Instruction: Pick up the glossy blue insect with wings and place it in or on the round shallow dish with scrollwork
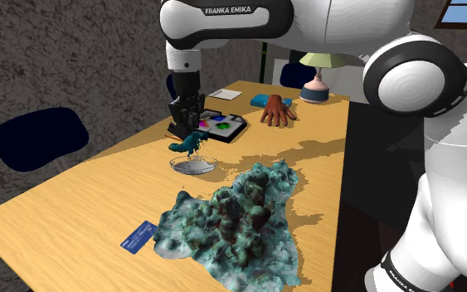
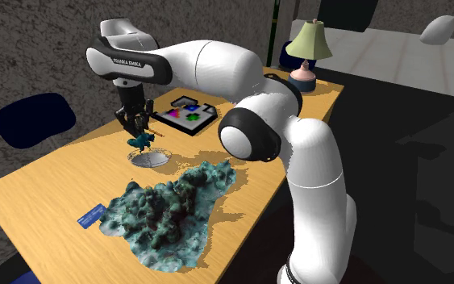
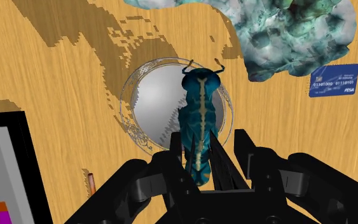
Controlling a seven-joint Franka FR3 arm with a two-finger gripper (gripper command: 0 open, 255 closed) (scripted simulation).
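claw (image 3: 204,153) clenched on the insect (image 3: 199,105) by its tail, over the dish (image 3: 147,102); probably light, stiff, slick, fragile.

A long wooden table (image 1: 82,195) spreads beneath the jaws of the gripper (image 1: 187,135), with rough, dark grey walls (image 1: 57,50) behind them and a dark blue chair (image 1: 39,139) off to one side. Well beyond the jaws, at the table's far end, stands a lamp (image 1: 318,76) with a pale green shade. A small window (image 1: 465,12) high up shows blue sky.
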